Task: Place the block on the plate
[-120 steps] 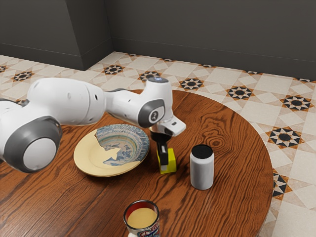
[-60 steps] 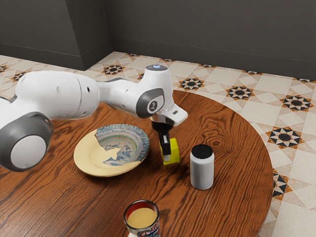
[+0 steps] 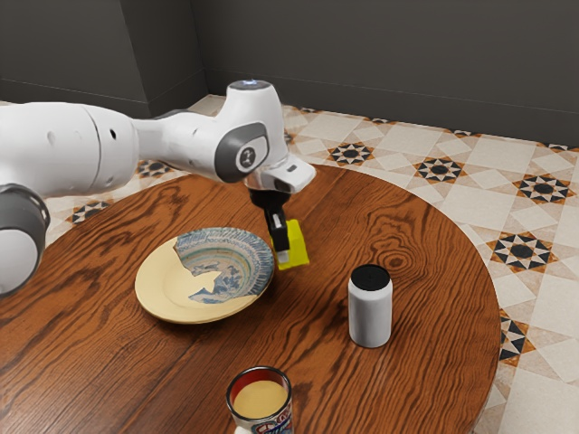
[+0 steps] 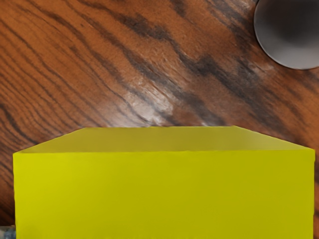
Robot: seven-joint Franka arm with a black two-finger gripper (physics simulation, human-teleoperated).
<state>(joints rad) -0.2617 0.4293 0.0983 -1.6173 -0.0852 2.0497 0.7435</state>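
Note:
My black gripper (image 3: 284, 255) holds the yellow-green block (image 3: 294, 246) above the table, just off the plate's edge on the exterior view's right. One finger shows against the block's near side; the other is hidden behind it. The plate (image 3: 172, 291), cream with a blue patterned part, lies on the table. In the wrist view the block (image 4: 164, 194) is large and close under the hand, and a sliver of the plate (image 4: 7, 232) shows at the lower left corner.
A white can with a black top (image 3: 370, 312) stands on the wooden table (image 3: 434, 271), toward the exterior view's right. An open tin with a red inner wall (image 3: 260, 402) is at the near edge. The can's dark top (image 4: 291, 30) appears in the wrist view.
The gripper and block have risen together and shifted toward the exterior view's left and away from the camera. The plate, can and tin stayed where they were.

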